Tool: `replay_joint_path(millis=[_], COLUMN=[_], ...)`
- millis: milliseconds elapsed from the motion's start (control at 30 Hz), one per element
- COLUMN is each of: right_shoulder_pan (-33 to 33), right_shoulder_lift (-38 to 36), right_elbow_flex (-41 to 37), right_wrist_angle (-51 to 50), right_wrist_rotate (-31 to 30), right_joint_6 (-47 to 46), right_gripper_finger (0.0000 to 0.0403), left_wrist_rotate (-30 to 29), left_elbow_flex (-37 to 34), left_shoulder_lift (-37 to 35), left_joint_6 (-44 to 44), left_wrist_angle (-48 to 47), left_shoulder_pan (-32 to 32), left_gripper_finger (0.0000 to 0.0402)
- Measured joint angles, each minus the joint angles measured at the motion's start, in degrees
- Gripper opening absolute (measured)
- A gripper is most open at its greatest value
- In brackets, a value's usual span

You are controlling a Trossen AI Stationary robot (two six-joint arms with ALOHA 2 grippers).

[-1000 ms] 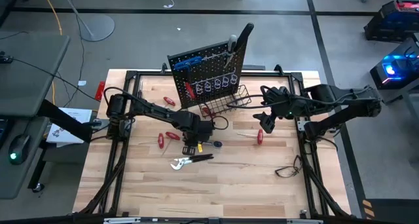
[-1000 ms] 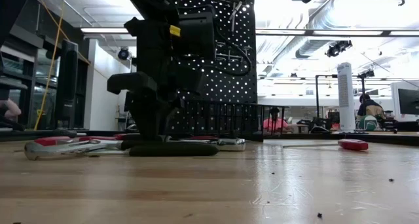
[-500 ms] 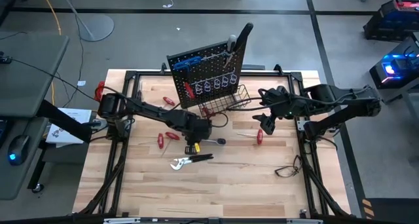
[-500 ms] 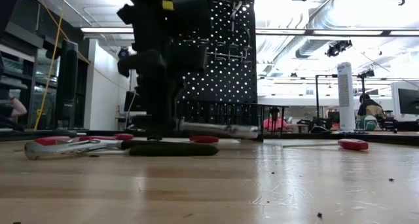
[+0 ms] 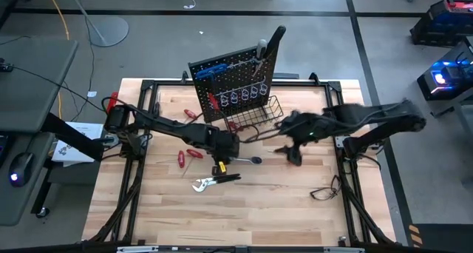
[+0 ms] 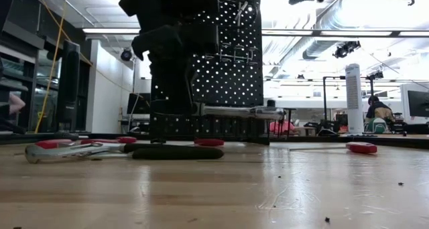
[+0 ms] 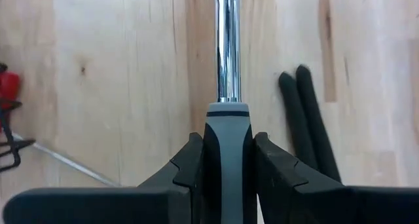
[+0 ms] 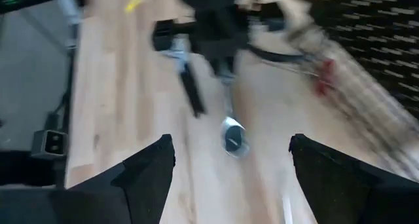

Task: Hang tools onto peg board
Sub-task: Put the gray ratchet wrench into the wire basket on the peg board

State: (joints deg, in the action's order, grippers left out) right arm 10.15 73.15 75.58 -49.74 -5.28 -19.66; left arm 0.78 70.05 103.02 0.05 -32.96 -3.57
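High view: left claw (image 5: 224, 162) has lifted the gripped wrench (image 5: 244, 160); open right claw (image 5: 293, 154) swung inward.

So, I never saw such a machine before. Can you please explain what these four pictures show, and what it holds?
It is a robot with two dark arms at a wooden table.

One picture looks down from above, one looks level across the table, and two come from cameras on the wrists.

The left gripper is shut on a chrome tool with a grey handle, lifted above the table. The right gripper is open and empty, beside it.

On the table lie pliers and red-handled screwdrivers. At the back stands the black peg board, with some tools already hanging.
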Motion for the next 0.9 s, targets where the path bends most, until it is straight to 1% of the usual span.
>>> replay_joint_path(millis=[33, 133, 267, 333, 467, 600, 733, 833, 900], right_shoulder_pan=[0.0, -0.3, -1.1, -1.2, -1.1, -1.2, -1.2, -1.2, -1.1], right_shoulder_lift=[0.6, 2.9, 8.0, 10.7, 15.1, 18.8, 22.8, 24.0, 24.1], right_elbow_flex=[-1.8, -6.1, -7.9, -7.9, -7.9, -7.9, -7.9, -7.9, -7.9], right_wrist_angle=[3.2, 11.7, 17.4, 18.3, 18.7, 19.2, 19.1, 19.2, 19.4], right_wrist_rotate=[1.2, 1.9, 3.0, 4.4, 4.7, 1.2, -0.9, -2.3, -3.7], right_joint_6=[0.6, 3.1, 6.9, 9.6, 12.6, 14.8, 15.8, 14.3, 13.9], right_gripper_finger=[0.0291, 0.0291, 0.0291, 0.0291, 0.0291, 0.0291, 0.0287, 0.0269, 0.024], left_wrist_rotate=[0.0, -1.0, -1.9, -2.8, -3.8, -4.5, -5.2, -5.6, -5.6], left_elbow_flex=[0.4, 1.6, 3.6, 4.4, 5.6, 6.5, 7.2, 7.2, 7.3], left_shoulder_lift=[0.0, 0.0, 0.0, -0.1, -0.2, -0.2, -0.2, -0.2, -0.2], left_joint_6=[0.0, 0.0, 0.1, 0.2, 0.6, 0.5, 0.2, 0.1, 0.0], left_wrist_angle=[-0.1, 0.5, 0.7, 1.0, 1.2, 1.6, 1.7, 2.0, 2.0], left_shoulder_pan=[0.0, 0.0, 0.0, 0.0, 0.0, -0.1, -0.3, -0.4, -0.4], left_gripper_finger=[0.0084, 0.0084, 0.0084, 0.0084, 0.0084, 0.0084, 0.0084, 0.0084, 0.0084])
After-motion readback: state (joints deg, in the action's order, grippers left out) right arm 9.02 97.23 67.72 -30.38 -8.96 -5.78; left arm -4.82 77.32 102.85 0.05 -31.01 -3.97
